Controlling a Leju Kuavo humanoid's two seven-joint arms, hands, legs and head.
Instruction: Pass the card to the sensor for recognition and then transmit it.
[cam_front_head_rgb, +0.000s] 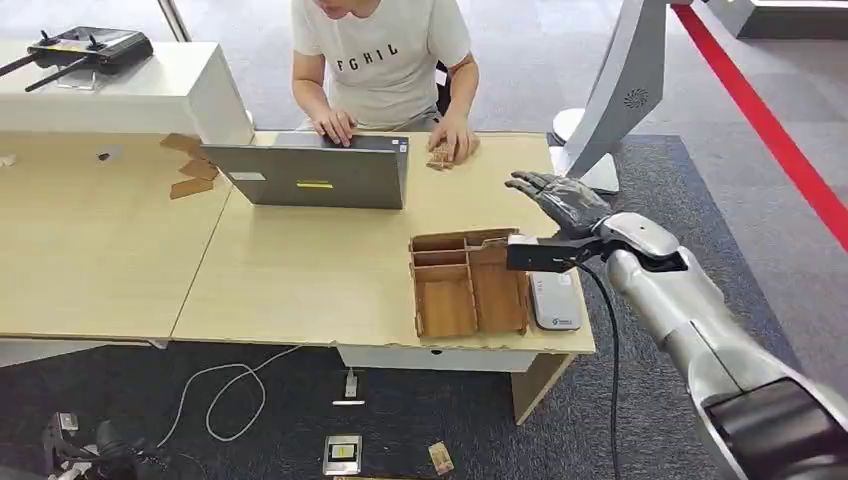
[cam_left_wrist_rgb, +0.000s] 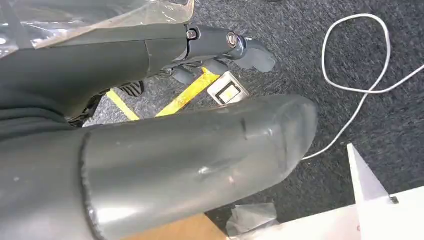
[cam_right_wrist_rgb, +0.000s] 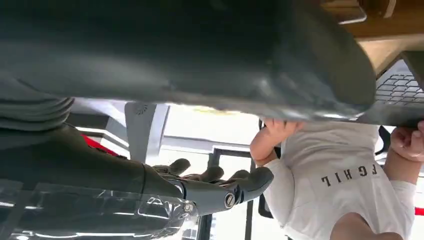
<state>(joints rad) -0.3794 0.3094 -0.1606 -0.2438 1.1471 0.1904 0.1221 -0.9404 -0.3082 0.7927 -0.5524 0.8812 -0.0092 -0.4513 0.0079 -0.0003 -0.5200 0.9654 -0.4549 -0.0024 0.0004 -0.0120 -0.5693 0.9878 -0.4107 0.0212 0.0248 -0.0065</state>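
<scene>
One right robot hand (cam_front_head_rgb: 560, 200), raised over the far right part of the tabletop (cam_front_head_rgb: 300, 280), fingers spread wide and holding nothing; same spread seen from the right wrist view (cam_right_wrist_rgb: 220, 187). One left robot hand (cam_left_wrist_rgb: 220, 52), hanging low over the floor, fingers loosely bent, apart from the thumb, nothing in them. Whereabouts of the card: cannot tell.

One sensor (cam_front_head_rgb: 555, 300), a flat pale device, lying on the tabletop by its right edge, just beside the right wall of one wooden tray (cam_front_head_rgb: 468, 282). Tray split into several compartments, contents too small to tell. One grey laptop (cam_front_head_rgb: 315, 172), open, back turned to the robot, well apart from the tray. One person (cam_front_head_rgb: 385, 60) seated behind the far edge, one hand on the laptop, the other on a small wooden piece (cam_front_head_rgb: 440, 155). A few brown wooden bits (cam_front_head_rgb: 190, 170) left of the laptop.

Two pale wood tabletops joined side by side, the seam running toward the near edge left of the tray. One white cabinet (cam_front_head_rgb: 150, 95) at the far left with one black controller (cam_front_head_rgb: 90, 45) on top. Dark grey carpet (cam_front_head_rgb: 660, 200) below, one red stripe (cam_front_head_rgb: 770, 130) slanting at the far right, one white stand (cam_front_head_rgb: 625, 90) past the table's right corner. One white cable (cam_front_head_rgb: 230, 390) looped on the floor, one small square device (cam_front_head_rgb: 342, 452) near it.

Bare wood between laptop and tray, and along the near edge left of the tray. Sensor tight against the right edge.
</scene>
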